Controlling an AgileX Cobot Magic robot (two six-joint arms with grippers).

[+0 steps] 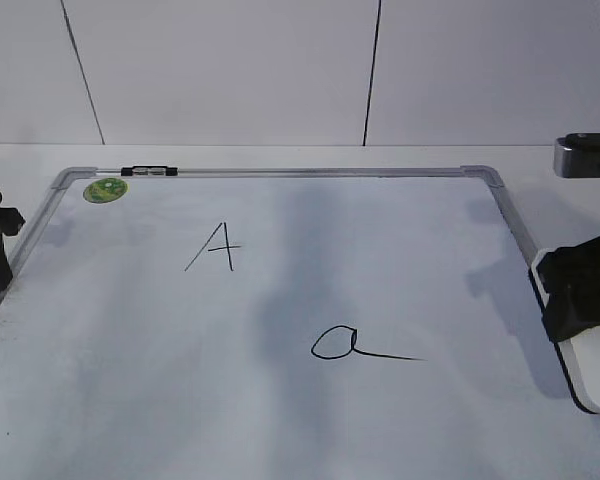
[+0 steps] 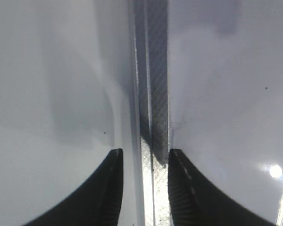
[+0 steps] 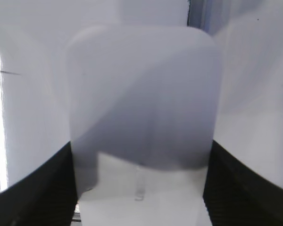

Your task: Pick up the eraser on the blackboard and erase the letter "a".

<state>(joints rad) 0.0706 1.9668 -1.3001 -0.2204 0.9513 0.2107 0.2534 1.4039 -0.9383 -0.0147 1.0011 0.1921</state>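
Eraser (image 3: 141, 103), likely light, stiff, smooth-sided plastic best pinched across its long flanks, lies at the blackboard's (image 1: 280, 420) right edge between the right claw's (image 3: 140, 188) fingers, seemingly gripped, well apart from the letter "a" (image 1: 340, 343); left claw (image 2: 145, 162) open.

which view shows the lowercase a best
The exterior view: the letter "a" lies whole on the blackboard, loop and tail visible. The right wrist view shows mostly the eraser between the right gripper's fingers, the letter not identifiable. The left wrist view shows only frame.
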